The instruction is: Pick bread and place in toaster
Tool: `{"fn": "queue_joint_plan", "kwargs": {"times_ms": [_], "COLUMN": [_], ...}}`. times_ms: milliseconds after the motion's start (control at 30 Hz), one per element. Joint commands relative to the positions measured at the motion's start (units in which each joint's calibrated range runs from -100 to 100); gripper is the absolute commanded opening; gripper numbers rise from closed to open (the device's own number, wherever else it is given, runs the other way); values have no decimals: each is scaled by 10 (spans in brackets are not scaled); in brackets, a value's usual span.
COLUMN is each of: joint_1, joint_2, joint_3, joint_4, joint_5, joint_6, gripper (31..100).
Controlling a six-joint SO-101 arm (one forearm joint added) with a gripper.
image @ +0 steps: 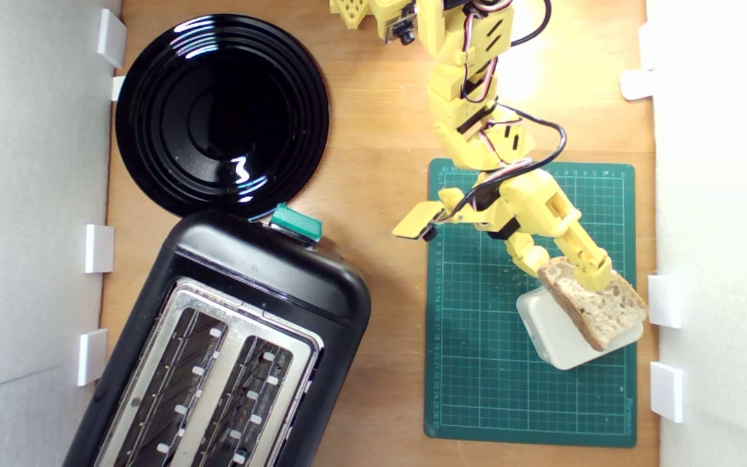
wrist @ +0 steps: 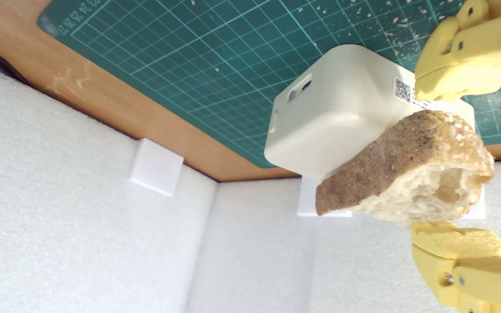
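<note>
The bread (image: 597, 311) lies propped on a white block (image: 558, 337) at the corner of the green mat (image: 477, 324), toward the exterior view's right, well apart from the toaster (image: 231, 350) at that view's lower left. The gripper (wrist: 455, 161) has its jaws wide on either side of the slice's end; in the wrist view one finger sits just beside the crust and the other just beside the crumb face, and I cannot tell whether either truly presses yet. The slice looks light, with a firm floury crust and a soft, holey crumb that would likely dent or tear under a hard squeeze. A gentle pinch across the two flat faces, close to the crust edge where it is stiffest, seems the safest hold. Crumbs on the mat suggest it sheds easily. Resting tilted on the block, it may slide off if nudged sideways.
</note>
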Motion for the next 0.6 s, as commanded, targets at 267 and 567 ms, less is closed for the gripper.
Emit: {"fn": "queue_joint_plan", "kwargs": {"times_ms": [267, 567], "joint_1": [-7, -7], "joint_2": [-7, -7], "joint_3": [-27, -27], "joint_4": [-6, -7], "joint_5": [-14, -14], "joint_6": [3, 3], "gripper": [736, 647]}}
